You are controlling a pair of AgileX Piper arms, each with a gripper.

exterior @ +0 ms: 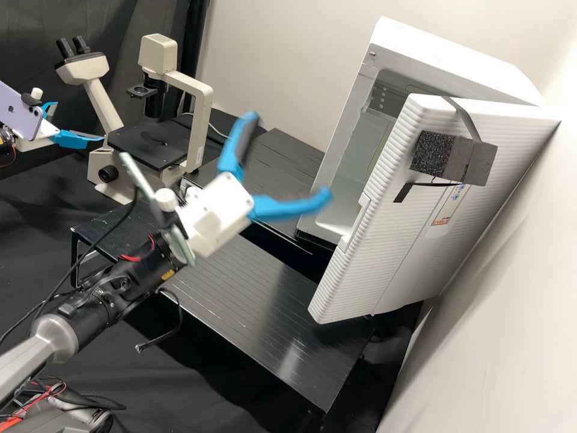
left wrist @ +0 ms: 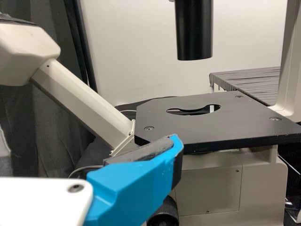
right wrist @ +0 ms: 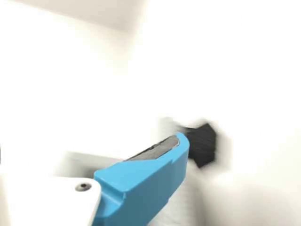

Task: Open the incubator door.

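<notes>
Pale walls rise behind a black slatted platform, where you have the white ribbed incubator door standing swung out from the white, box-shaped incubator body, its interior partly in sight. A dark grey foam block is strapped to the door's outer face. You look to be late in the opening step: the gap is made, so your next move is probably either a nudge from the door's inner side to widen it, or backing the arm off without catching the free edge. Near that edge, but apart from it, your right gripper has its bright blue fingers spread wide, with nothing held. Well apart from the door, your left gripper is by the cream and black microscope, its fingers also parted and holding nothing; you cannot tell whether it touches the stand.
</notes>
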